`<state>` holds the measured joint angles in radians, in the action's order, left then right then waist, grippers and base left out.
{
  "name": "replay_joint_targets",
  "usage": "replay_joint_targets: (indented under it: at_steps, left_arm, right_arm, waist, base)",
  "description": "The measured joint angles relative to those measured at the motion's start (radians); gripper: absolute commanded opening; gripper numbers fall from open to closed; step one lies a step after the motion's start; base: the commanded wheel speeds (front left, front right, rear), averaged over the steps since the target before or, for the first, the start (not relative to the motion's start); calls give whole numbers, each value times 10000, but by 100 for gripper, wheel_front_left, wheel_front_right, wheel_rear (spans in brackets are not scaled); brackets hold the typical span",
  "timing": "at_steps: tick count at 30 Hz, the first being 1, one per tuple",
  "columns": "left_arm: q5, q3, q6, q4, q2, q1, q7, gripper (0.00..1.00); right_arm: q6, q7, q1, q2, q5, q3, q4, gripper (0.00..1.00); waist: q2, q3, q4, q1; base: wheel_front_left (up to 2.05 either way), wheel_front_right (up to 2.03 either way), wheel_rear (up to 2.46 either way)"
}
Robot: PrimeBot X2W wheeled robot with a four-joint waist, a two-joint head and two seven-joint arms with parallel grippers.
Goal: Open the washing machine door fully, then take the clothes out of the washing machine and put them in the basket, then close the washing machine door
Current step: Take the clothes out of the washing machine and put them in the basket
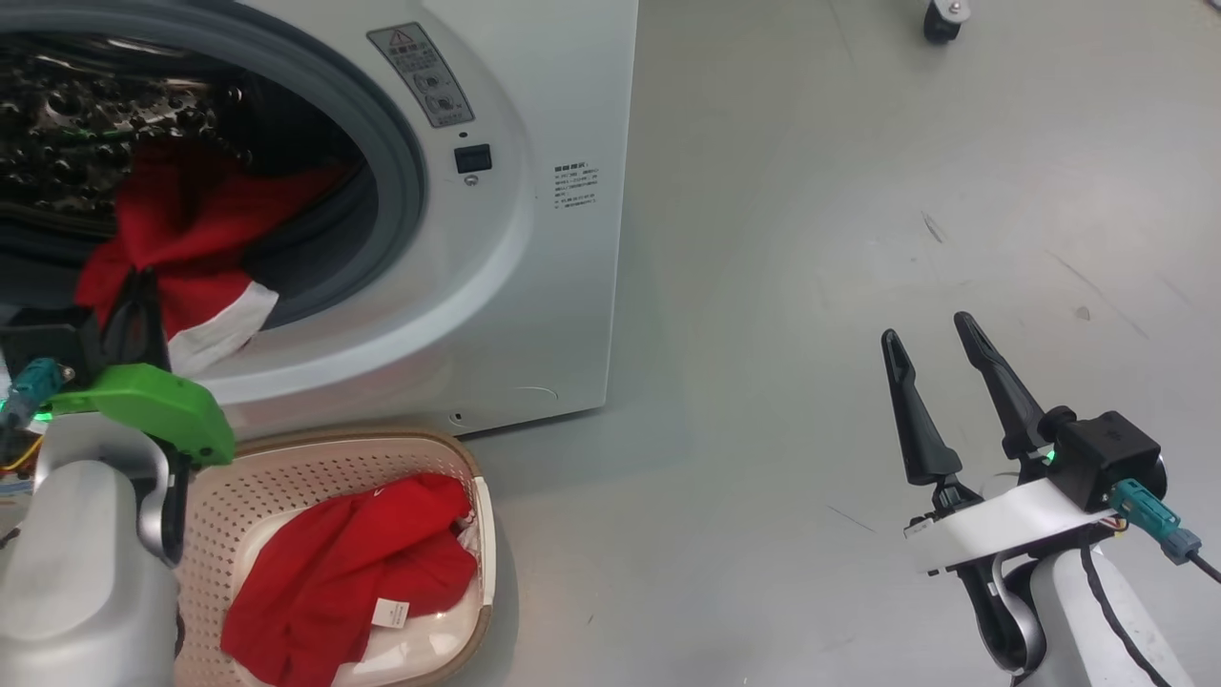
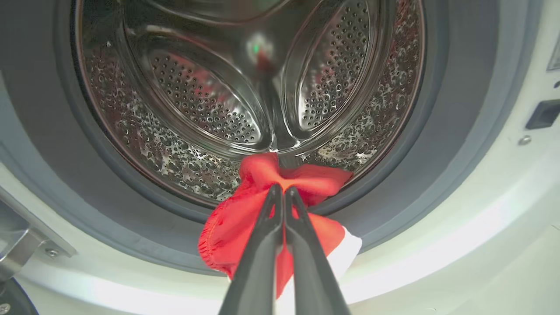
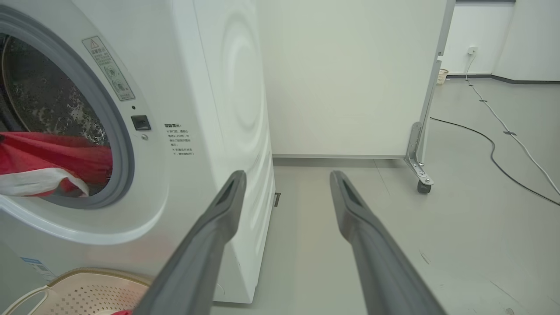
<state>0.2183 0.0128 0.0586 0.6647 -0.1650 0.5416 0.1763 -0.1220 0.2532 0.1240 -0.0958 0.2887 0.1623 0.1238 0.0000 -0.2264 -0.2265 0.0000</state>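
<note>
The white washing machine point(image 1: 534, 239) stands with its drum open; its door is out of view. Red clothes point(image 1: 181, 239) with white trim hang out of the drum over the grey seal. My left gripper point(image 1: 141, 281) is shut on this garment point(image 2: 236, 218) at the opening's lower edge, its fingers point(image 2: 283, 190) pressed together on the fabric. Below the opening sits the cream basket point(image 1: 382, 441), holding another red garment point(image 1: 353, 563) with a white label. Off to the right, over the floor, my right gripper point(image 1: 925, 327) is open and holds nothing point(image 3: 287, 175).
A metal hinge bracket point(image 2: 17, 249) shows at the opening's left side. A white partition panel point(image 3: 350, 65) on a caster point(image 3: 422, 186) stands behind the machine. Cables point(image 3: 494, 148) run over the grey floor at right. Open floor point(image 1: 858, 191) lies right of the machine.
</note>
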Motion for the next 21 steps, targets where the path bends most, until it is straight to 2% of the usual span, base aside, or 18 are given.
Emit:
replay_joint_targets:
  at_steps: [10, 21]
  left_arm:
    - [-98, -372, 174, -913, 623, -544, 640, 0]
    - [-88, -263, 180, -2420, 650, -1030, 759, 0]
  right_arm:
    - [0, 0, -337, -12, -27, -144, -17, 100]
    - [0, 0, -534, 35, -29, -130, -54, 100]
  waist:
    - [0, 536, 510, 0]
    - [0, 895, 895, 0]
  base:
    - [0, 0, 0]
    - [0, 0, 0]
